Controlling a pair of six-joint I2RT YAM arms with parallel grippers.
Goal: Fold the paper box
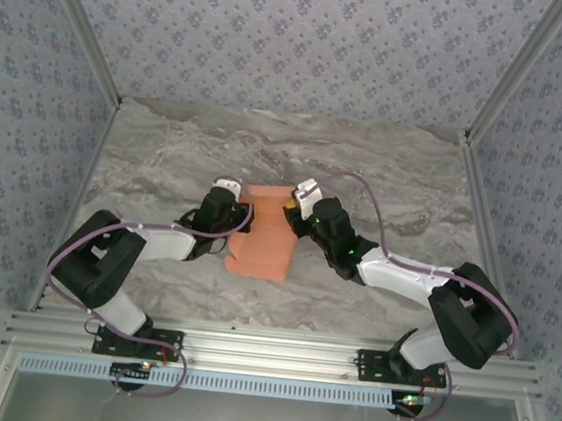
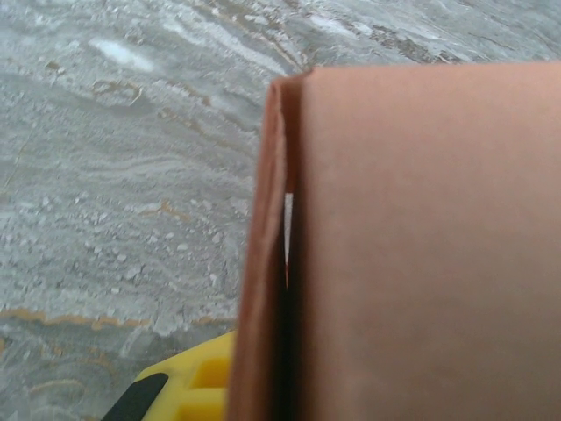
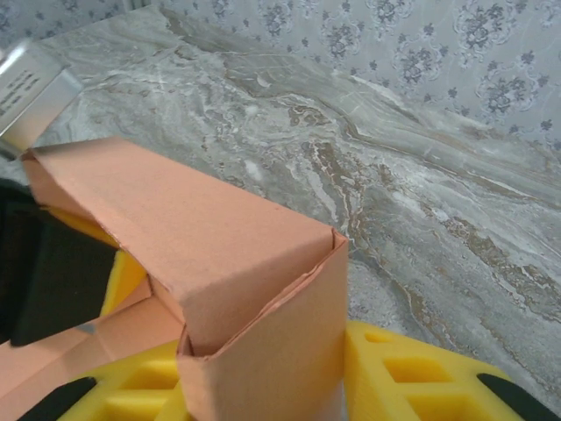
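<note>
The paper box (image 1: 263, 237) is salmon-orange card, half formed, lying on the marble table between both arms. My left gripper (image 1: 243, 217) is at its left side, shut on an upright folded wall (image 2: 263, 263). One yellow finger (image 2: 197, 386) shows beside that wall, and the card hides the other. My right gripper (image 1: 294, 215) is at the box's far right corner. Its yellow fingers (image 3: 421, 373) are closing on either side of a raised corner of the box (image 3: 263, 342). The top flap (image 3: 175, 219) slopes down to that corner, with the seam slightly open.
The grey marble table (image 1: 385, 181) stretches behind and to both sides of the box. Patterned walls and aluminium posts (image 1: 494, 92) close in the back and sides. The left gripper's black and yellow body (image 3: 53, 272) sits close to the right gripper.
</note>
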